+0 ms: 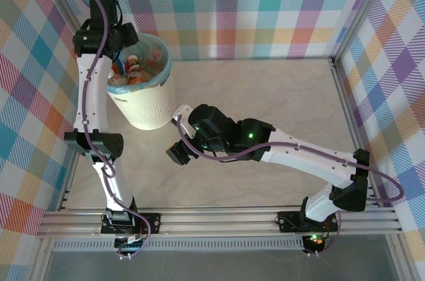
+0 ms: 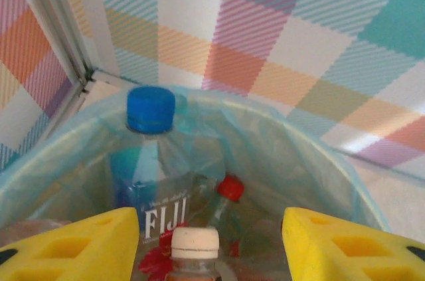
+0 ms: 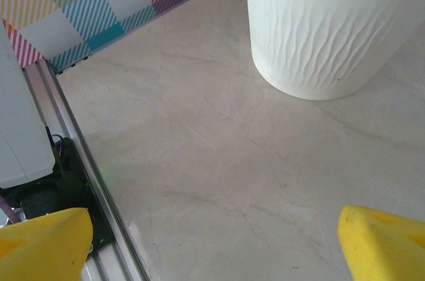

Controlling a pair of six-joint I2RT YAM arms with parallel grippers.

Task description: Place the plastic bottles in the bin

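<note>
Left gripper (image 2: 211,231) sits above the white round bin with its pale teal bag liner (image 2: 285,141), yellow fingers spread and holding nothing, which looks like a drop-off pose. Below it in the bin are a clear blue-capped plastic bottle (image 2: 156,168), a red-capped bottle (image 2: 229,191) and a white-capped bottle (image 2: 194,244). Right gripper (image 3: 216,244) is wide apart and empty, high over the beige table (image 3: 199,135), with the bin ahead-right. Probably staged for the next pick.

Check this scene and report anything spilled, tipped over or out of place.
Nothing stands out. The bin stands upright, its liner folded over the rim, and the bottles sit inside it. The blue-capped bottle rests against the liner, well inside. No spill shows.
</note>
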